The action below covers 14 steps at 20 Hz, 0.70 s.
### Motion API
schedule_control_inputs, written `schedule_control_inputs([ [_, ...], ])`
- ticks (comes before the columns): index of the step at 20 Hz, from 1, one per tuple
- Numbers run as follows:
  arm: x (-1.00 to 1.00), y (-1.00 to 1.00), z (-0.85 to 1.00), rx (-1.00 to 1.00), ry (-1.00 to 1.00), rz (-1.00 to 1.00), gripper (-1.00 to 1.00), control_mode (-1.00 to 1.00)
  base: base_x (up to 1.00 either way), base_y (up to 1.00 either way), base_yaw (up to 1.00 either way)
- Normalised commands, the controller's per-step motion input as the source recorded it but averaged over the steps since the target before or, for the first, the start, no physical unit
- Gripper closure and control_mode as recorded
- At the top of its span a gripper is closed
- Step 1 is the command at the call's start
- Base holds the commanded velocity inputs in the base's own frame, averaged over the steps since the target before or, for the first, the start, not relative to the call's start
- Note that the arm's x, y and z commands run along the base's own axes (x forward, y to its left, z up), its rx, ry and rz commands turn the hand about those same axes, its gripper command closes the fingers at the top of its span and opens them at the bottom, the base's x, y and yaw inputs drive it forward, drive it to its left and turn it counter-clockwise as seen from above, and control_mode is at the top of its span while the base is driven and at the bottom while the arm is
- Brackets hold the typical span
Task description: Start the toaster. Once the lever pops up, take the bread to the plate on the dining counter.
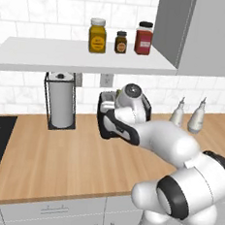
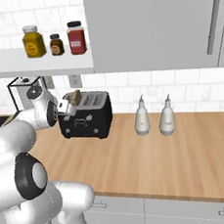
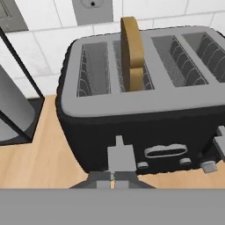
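Left base view: arm covers most of the toaster (image 1: 106,115); slots and bread mostly hidden there. Hand view: toaster's right end cut off by frame edge; lower part of bread (image 3: 132,57) sunk in its slot. Right base view: paper towel holder (image 2: 20,90) mostly behind the arm. Jar labels illegible.

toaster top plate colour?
Grey, on the black boxy four-slot toaster; clearest in the hand view.

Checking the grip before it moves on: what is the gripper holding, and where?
Nothing: the gripper is shut at the toaster's front, below the bread.
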Motion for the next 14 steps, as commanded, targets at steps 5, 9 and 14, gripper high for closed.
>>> schedule_control_inputs([
  [5,0.26,0.0,-0.24,0.0,0.01,-0.03,1.0,-1.0,0.0,0.0,0.0],
  [9,0.22,0.0,-0.26,0.0,0.03,-0.02,1.0,-1.0,0.0,0.0,0.0],
  [14,0.24,0.0,-0.28,0.0,0.04,-0.03,1.0,-1.0,0.0,0.0,0.0],
])
